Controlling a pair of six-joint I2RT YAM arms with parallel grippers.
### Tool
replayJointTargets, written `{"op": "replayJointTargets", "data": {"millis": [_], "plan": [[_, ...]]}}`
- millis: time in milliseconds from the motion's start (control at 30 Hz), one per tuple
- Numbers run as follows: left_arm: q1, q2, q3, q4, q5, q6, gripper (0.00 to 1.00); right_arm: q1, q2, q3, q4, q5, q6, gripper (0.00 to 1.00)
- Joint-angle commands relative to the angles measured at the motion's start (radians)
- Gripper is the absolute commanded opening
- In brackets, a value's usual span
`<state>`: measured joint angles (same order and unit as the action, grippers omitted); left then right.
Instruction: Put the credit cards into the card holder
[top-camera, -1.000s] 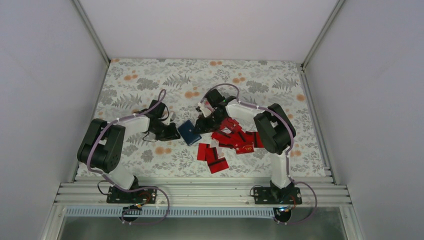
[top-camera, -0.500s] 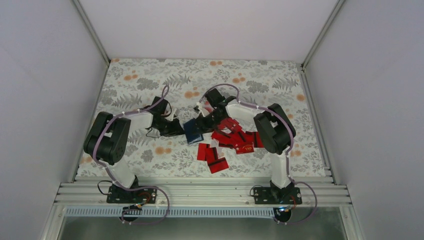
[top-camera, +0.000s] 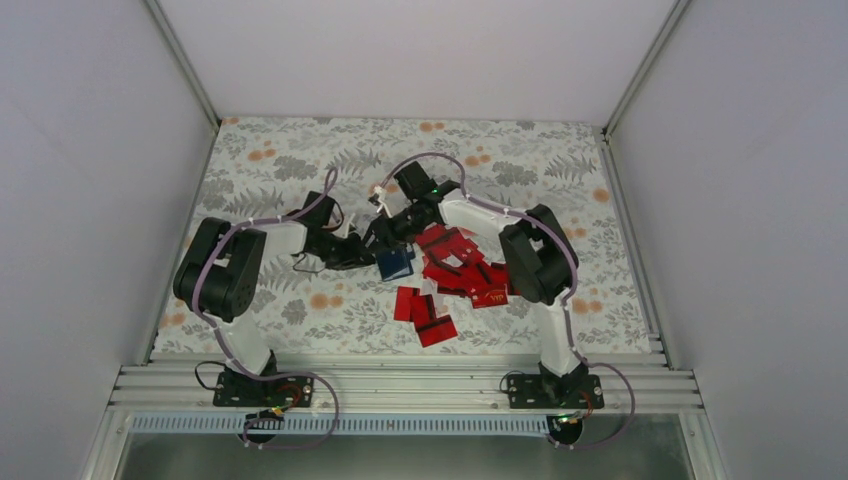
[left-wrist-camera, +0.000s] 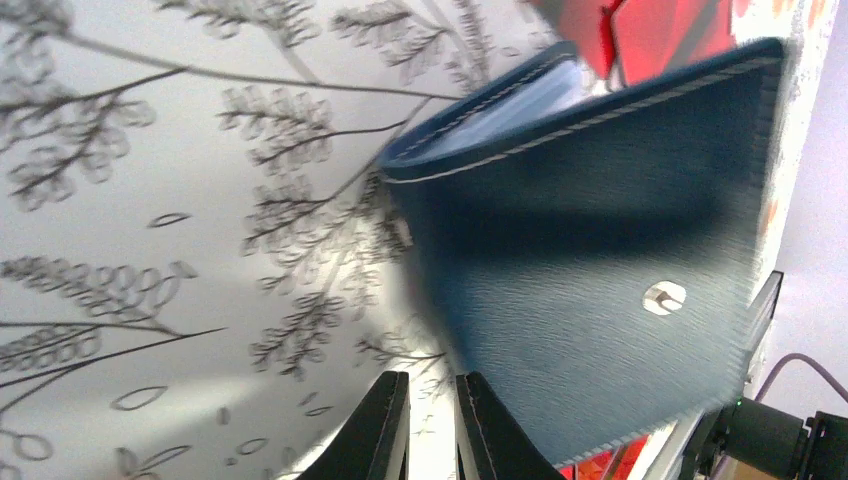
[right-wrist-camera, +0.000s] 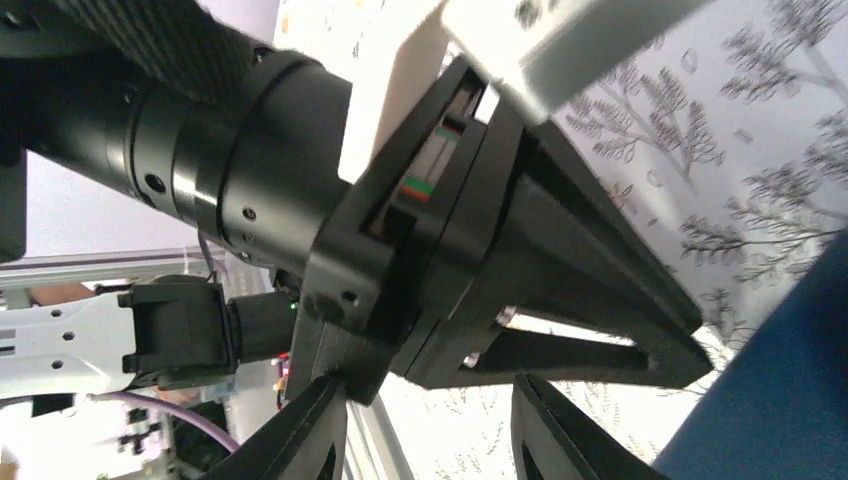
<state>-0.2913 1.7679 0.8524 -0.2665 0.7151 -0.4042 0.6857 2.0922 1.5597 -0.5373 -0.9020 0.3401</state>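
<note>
The holder sits tilted on the table, mouth agape, just left of the cards in the top view, with both grippers crowding it. Left gripper: jaws all but closed on nothing, holder just beside. Right gripper: jaws parted, empty.

The top camera sits high up and behind both arms. It looks down at the whole counter from far away. The left wrist camera rides low and very close, looking out past the left tool across the counter at the blue card holder. The right wrist camera is very close too, looking past the right tool back at the left tool. All three views show the card holder
</note>
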Motion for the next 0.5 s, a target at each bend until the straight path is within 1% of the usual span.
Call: {"op": "replayJointTargets", "data": {"millis": [0, 200, 267, 367, 467], "plan": [[0.021, 0.022, -0.023, 0.037, 0.060, -0.006, 0.13, 0.028, 0.074, 0.034, -0.007, -0.010, 0.026, 0.42], [0.068, -0.004, -0.070, 0.044, 0.093, -0.005, 0.13, 0.039, 0.122, 0.114, -0.032, 0.002, 0.042, 0.40], [0.069, -0.022, -0.062, 0.003, 0.055, 0.018, 0.13, 0.036, 0.089, 0.130, -0.049, 0.040, 0.033, 0.41], [0.069, -0.058, -0.050, -0.048, -0.001, 0.045, 0.14, 0.018, -0.001, 0.127, -0.091, 0.121, 0.011, 0.43], [0.069, -0.059, -0.041, -0.063, -0.031, 0.059, 0.14, -0.021, -0.102, 0.044, -0.109, 0.200, 0.003, 0.43]]}}
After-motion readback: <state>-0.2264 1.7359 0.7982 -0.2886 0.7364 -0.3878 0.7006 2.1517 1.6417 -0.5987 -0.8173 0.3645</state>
